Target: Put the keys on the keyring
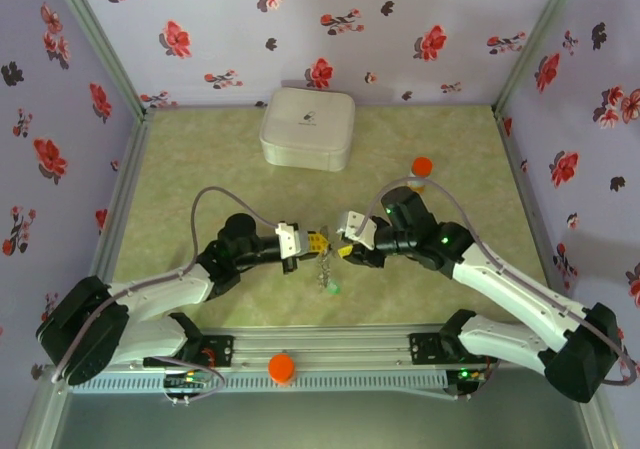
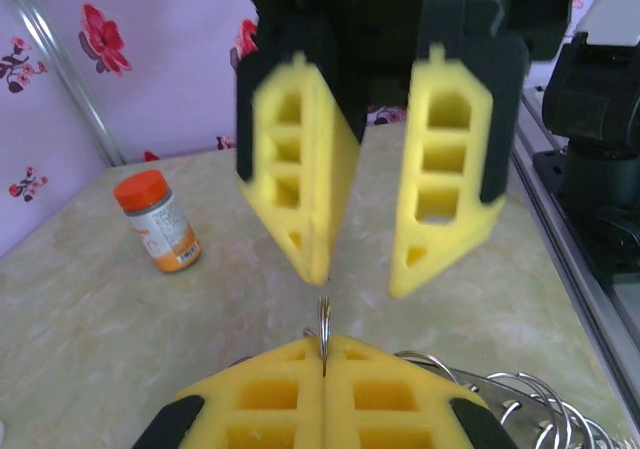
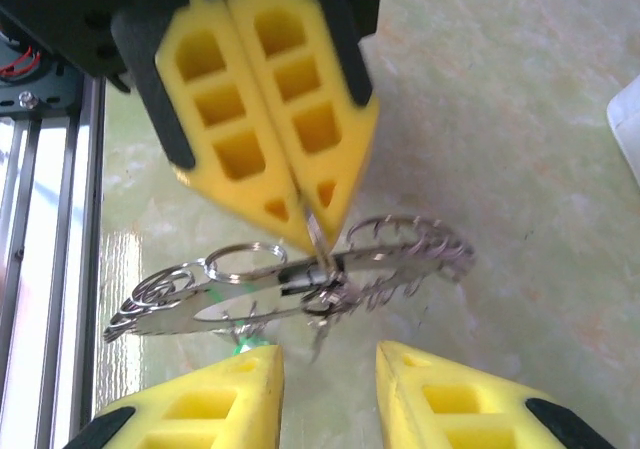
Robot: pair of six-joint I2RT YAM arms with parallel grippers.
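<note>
Shows left gripper (image 3: 305, 224) pinched shut on a thin metal loop (image 2: 323, 331), keyring (image 3: 415, 241) and keys (image 3: 255, 307) dangling beneath, over the table (image 1: 450, 149). Shows right gripper (image 2: 358, 281) parted, empty, just beside. Appears joined already; threading hard to confirm.

The left gripper (image 2: 323, 347), pads pressed together, pinches a thin metal ring (image 2: 323, 321) edge-on. The right gripper (image 2: 362, 281) faces it, fingers parted (slightly blurred). An orange-capped bottle (image 2: 157, 221) stands near the tabletop's (image 2: 90, 329) walled edge.
</note>
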